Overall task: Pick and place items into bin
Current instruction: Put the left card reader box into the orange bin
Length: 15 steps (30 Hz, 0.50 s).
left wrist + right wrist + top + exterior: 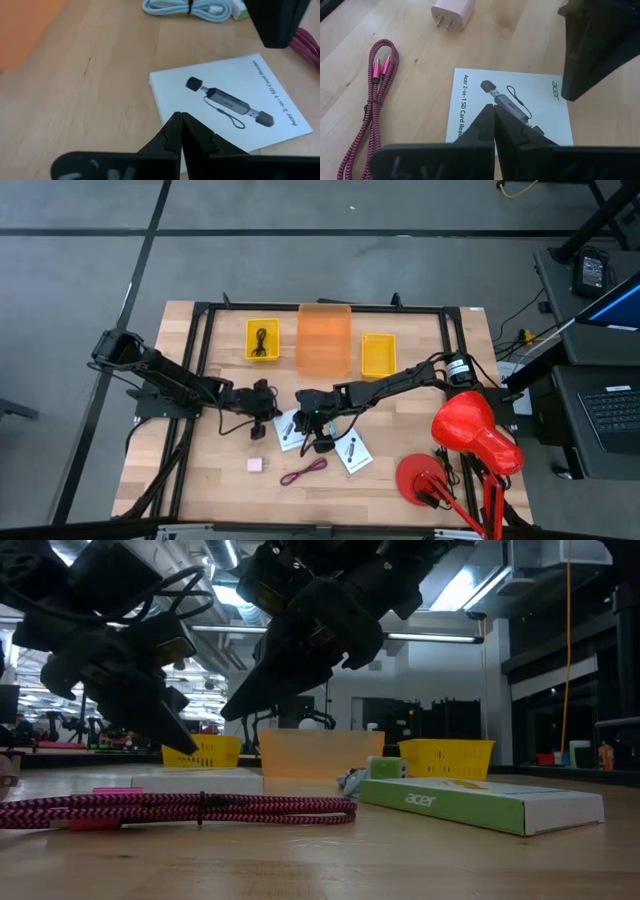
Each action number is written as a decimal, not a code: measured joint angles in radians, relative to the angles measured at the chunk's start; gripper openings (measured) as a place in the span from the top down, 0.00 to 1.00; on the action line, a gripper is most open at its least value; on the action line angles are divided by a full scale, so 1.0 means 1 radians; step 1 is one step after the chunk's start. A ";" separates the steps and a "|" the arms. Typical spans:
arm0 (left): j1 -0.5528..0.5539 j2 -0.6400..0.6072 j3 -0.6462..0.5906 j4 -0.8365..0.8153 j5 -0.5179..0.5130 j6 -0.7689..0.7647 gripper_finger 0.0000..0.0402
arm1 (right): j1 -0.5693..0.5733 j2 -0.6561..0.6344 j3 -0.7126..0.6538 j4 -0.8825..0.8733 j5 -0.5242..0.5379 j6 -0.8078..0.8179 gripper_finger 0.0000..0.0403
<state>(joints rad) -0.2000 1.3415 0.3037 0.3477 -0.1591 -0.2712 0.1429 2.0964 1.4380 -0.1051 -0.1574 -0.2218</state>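
Note:
Both grippers are shut and hover close together over one white card (291, 430) with black print, which lies flat on the table. My left gripper (181, 118) comes from the left (266, 412), my right gripper (494, 111) from the right (312, 416). The low view shows both sets of fingertips above the table. A second white card (352, 452) lies nearer the right. The pink square (452, 11) and the maroon cord (375, 95) lie toward the near edge. A pale blue-grey coiled piece (187, 7) and the green cube (385, 768) sit by the cards. The black cord (263, 338) lies inside a yellow bin.
Along the far side stand a yellow bin (249, 355), an orange see-through bin (324, 340) and a second yellow bin (378, 355). A black frame (200, 360) borders the table. Red objects (475, 430) sit at the right near corner. Bare wood lies at the near left.

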 joint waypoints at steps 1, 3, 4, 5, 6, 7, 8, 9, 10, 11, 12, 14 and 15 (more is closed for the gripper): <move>-0.003 0.000 0.000 0.000 -0.001 0.002 1.00 | 0.000 0.000 0.000 0.000 0.000 0.000 1.00; -0.004 0.000 0.000 0.000 -0.003 0.004 1.00 | 0.000 0.000 0.000 0.000 0.000 0.000 1.00; -0.004 0.000 0.000 0.000 -0.004 0.004 1.00 | 0.000 0.000 0.000 0.001 0.000 0.000 1.00; -0.004 0.000 0.000 0.000 -0.005 0.004 1.00 | 0.000 0.000 0.000 0.001 0.000 0.000 1.00; -0.004 0.000 0.000 0.000 -0.005 0.004 1.00 | 0.000 0.000 0.000 0.003 0.000 0.000 1.00; -0.004 0.000 0.000 0.000 -0.005 0.004 1.00 | 0.000 0.000 0.000 0.003 0.000 0.000 1.00; -0.004 0.003 0.000 0.000 -0.005 0.004 1.00 | 0.000 0.000 0.000 0.004 0.000 0.000 1.00; -0.004 0.011 0.001 0.001 -0.005 0.004 1.00 | 0.000 0.000 0.000 0.005 0.000 0.000 1.00; -0.004 0.019 0.001 -0.001 -0.005 0.004 1.00 | 0.000 0.000 0.000 0.004 0.000 0.000 1.00; -0.004 0.028 0.000 -0.001 -0.006 0.004 1.00 | 0.000 0.000 0.000 0.005 0.000 0.000 1.00; -0.004 0.040 0.001 0.004 -0.006 0.003 1.00 | 0.000 0.000 0.000 0.005 0.000 0.000 1.00; -0.001 0.056 0.001 0.023 -0.011 0.008 1.00 | 0.000 0.000 0.000 0.005 0.000 0.000 1.00; 0.002 0.061 0.001 0.032 -0.014 0.013 1.00 | 0.000 0.000 0.000 0.005 0.000 0.000 1.00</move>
<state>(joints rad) -0.1981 1.4023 0.3046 0.3801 -0.1727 -0.2578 0.1429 2.0964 1.4380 -0.1005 -0.1574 -0.2218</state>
